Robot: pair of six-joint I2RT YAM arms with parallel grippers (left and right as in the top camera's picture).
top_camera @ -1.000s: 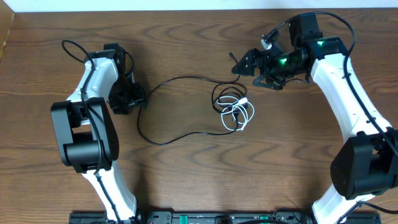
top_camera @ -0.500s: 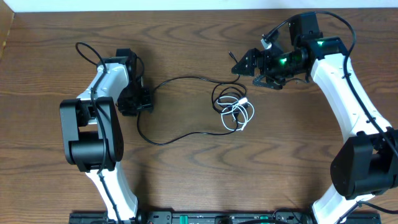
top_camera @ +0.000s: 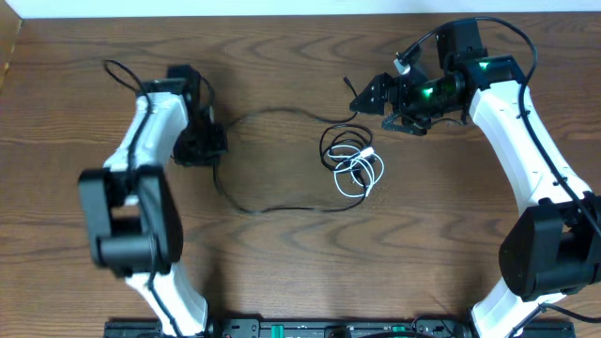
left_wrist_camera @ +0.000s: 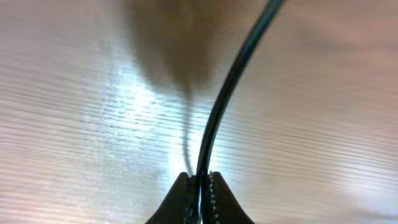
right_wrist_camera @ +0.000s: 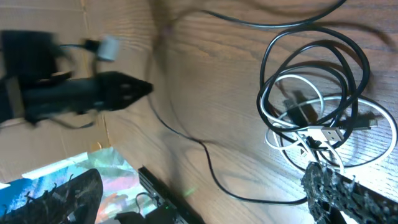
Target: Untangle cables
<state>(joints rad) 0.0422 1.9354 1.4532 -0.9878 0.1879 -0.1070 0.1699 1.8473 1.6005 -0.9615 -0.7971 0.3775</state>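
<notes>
The cables lie mid-table. A small bundle (top_camera: pixel 349 158) (right_wrist_camera: pixel 314 93) holds coiled black loops and a white cable (top_camera: pixel 362 175) (right_wrist_camera: pixel 298 134) with its plug. One long black cable (top_camera: pixel 272 208) (left_wrist_camera: pixel 230 87) runs out of it leftward in two arcs. My left gripper (top_camera: pixel 216 155) (left_wrist_camera: pixel 200 182) is shut on that cable's far left bend, low over the wood. My right gripper (top_camera: pixel 383 110) (right_wrist_camera: pixel 205 196) hangs open above and just right of the bundle, nothing between its fingers (right_wrist_camera: pixel 348 193).
A black rail (top_camera: pixel 282 329) runs along the table's front edge. The back edge meets a white wall, and a cardboard piece (top_camera: pixel 7 52) sits at the far left corner. The left arm's own thick black cable (top_camera: pixel 117 73) loops behind it.
My left gripper has shut on the long black cable and shifted slightly back, drawing the cable's two arcs flatter and tighter. The right arm and the bundle have stayed put.
</notes>
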